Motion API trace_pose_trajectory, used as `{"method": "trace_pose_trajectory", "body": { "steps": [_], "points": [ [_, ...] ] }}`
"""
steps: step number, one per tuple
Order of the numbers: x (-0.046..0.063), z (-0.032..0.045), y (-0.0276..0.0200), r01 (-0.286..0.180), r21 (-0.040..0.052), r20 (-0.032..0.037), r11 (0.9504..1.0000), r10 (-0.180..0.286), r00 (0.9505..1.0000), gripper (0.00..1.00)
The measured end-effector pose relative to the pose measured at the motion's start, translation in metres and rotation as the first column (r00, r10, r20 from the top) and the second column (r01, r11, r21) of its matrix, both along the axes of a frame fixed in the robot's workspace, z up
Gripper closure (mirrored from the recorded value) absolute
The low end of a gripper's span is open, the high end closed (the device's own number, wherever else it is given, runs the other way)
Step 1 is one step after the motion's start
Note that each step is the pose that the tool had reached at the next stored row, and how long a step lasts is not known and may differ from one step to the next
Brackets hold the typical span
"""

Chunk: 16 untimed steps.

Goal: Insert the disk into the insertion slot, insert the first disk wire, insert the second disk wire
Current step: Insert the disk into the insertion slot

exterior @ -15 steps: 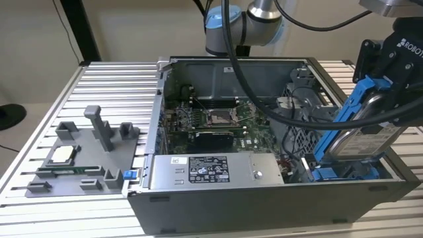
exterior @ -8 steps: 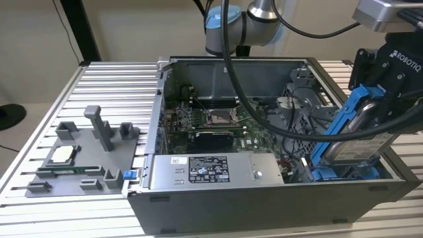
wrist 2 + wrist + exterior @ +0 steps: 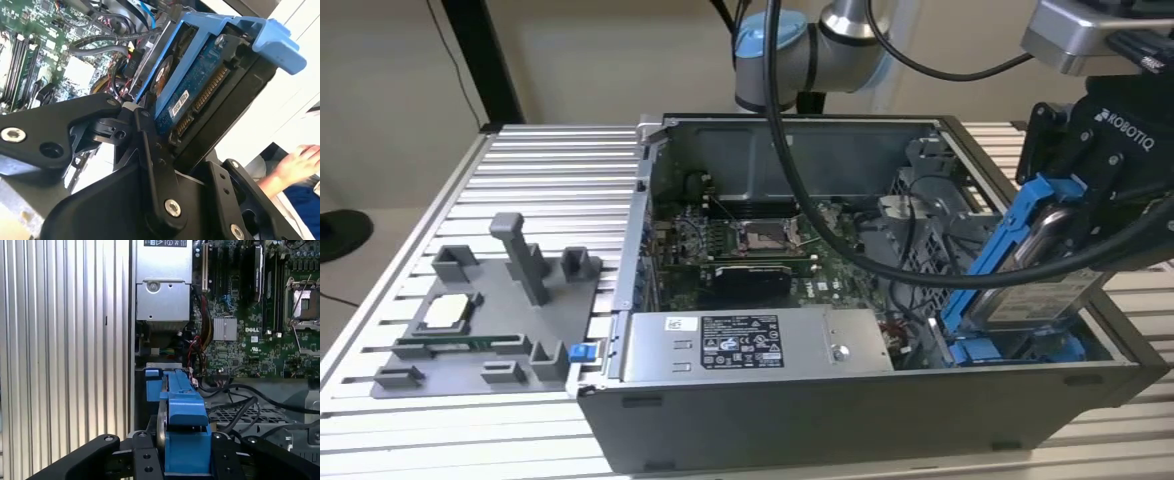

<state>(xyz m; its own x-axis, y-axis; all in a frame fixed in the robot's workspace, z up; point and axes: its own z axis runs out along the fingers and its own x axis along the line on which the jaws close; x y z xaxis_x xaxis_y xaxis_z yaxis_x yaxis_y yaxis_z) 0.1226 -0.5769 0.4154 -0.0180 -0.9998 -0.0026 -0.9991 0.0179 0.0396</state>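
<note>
Because the disk (image 3: 1047,290) is a sealed metal slab, I judge it heavy for its bulk, fully stiff, and intolerant of knocks. Its smooth silver face looks slippery. The underside carries a bare blue circuit board (image 3: 192,70) and a row of gold connector (image 3: 210,90) contacts, neither fit to be pinched. The safest hold is on the long edges of the blue plastic carrier (image 3: 185,410), which has some give and a matte grip.

- My gripper (image 3: 182,452) is clamped across the disk's broad faces, black fingers (image 3: 147,145) on either side of the carrier.
- The disk hangs tilted at the exterior view's right end of the case (image 3: 854,420). Its lower end is down at the insertion slot (image 3: 994,350), a grey sheet-metal bay with blue trim. I cannot tell whether it touches the bay yet.
- Beside the bay is a grey power supply box (image 3: 162,290) of folded steel, labelled on top.
- Further in is a green motherboard (image 3: 240,340), dense with sockets and a finned heatsink.
- Thick black cables (image 3: 778,100) drape across the open case, glossy and limp.
- The case sits on a ribbed aluminium table (image 3: 65,340).
- A person's hand (image 3: 300,157) shows beyond the gripper, well apart.
</note>
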Motion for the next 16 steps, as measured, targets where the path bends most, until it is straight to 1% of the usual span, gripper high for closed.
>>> {"method": "trace_pose_trajectory", "body": {
  "steps": [3, 6, 10, 16],
  "points": [
    [0.000, -0.0034, 0.0008, 0.000, 0.0001, 0.0000, 1.0000, 0.000, 1.0000, 1.00],
    [0.001, -0.0047, 0.0031, -0.001, 0.0002, 0.0000, 1.0000, 0.001, 1.0000, 1.00],
    [0.002, -0.0077, 0.0035, -0.002, -0.0001, 0.0000, 1.0000, 0.002, 1.0000, 1.00],
    [0.002, -0.0172, 0.0035, -0.002, 0.0002, 0.0000, 1.0000, 0.002, 1.0000, 1.00]
  ]
}}
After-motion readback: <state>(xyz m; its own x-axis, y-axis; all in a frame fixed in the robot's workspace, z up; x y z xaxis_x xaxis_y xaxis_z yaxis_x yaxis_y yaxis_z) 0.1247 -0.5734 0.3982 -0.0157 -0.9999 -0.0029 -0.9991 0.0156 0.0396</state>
